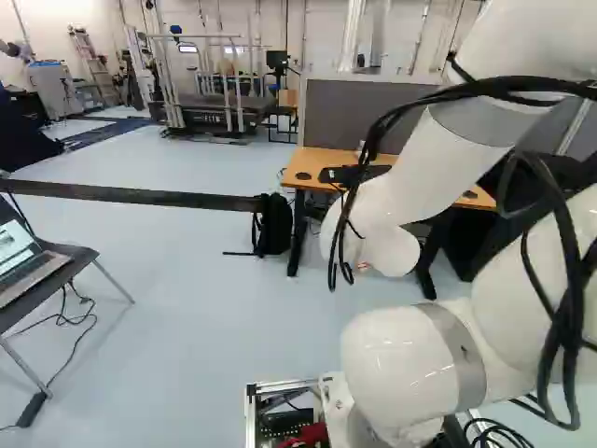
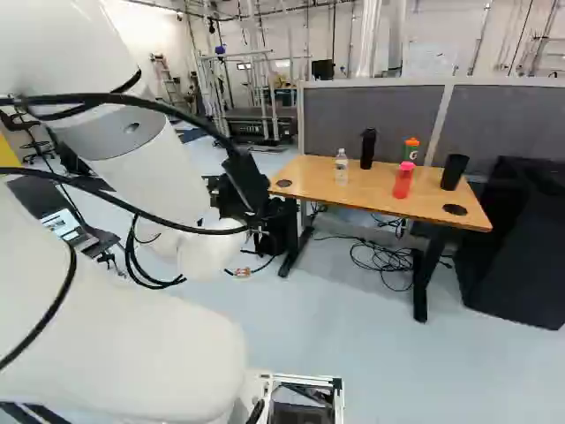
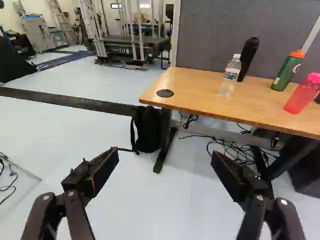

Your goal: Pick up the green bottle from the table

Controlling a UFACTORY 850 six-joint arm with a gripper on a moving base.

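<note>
To clear from table, upper right of right base view, with gripper spread wide and empty: green bottle, upright there behind pink bottle, likely stiff, smooth, fairly light, best clasped mid-body below orange cap

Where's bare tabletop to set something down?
Between the clear bottle and its nearest grommet; also between the black bottle and green bottle. Crowded: around the green bottle, with red bottle close and black tumbler nearby.
</note>
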